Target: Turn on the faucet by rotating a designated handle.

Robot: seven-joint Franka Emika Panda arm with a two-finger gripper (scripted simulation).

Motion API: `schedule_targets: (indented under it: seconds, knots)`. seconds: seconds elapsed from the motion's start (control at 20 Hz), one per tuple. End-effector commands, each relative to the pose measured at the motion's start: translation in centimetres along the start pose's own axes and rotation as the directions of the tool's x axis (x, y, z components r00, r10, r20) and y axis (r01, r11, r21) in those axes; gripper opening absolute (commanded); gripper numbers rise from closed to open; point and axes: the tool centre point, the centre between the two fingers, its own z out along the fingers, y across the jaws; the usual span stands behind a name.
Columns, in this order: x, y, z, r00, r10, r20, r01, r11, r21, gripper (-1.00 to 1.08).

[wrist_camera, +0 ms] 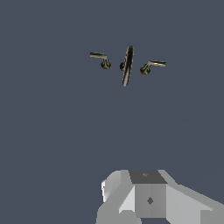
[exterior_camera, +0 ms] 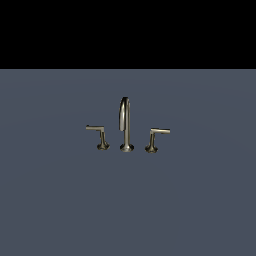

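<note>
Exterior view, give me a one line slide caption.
Brass-grey faucet on a grey floor: arched spout between two mirrored levers, designated handle untouched.

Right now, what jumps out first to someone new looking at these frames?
The arched spout stands alone mid-floor, flanked by two small levers: the target handle on the exterior view's left and its twin on the right. The exterior view shows no arm; the wrist view shows only grey robot housing, far from the faucet.
</note>
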Motion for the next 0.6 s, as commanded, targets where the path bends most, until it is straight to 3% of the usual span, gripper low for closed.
schedule_targets:
  seconds: [0.0, 0.55]
  knots:
    - [0.0, 0.0, 0.0, 1.0, 0.0, 0.0, 0.0, 1.0, 0.0, -1.0]
    - [0.6, -1.2, 1.5, 0.998, 0.065, -0.001, -0.065, 0.998, 0.0, -1.0]
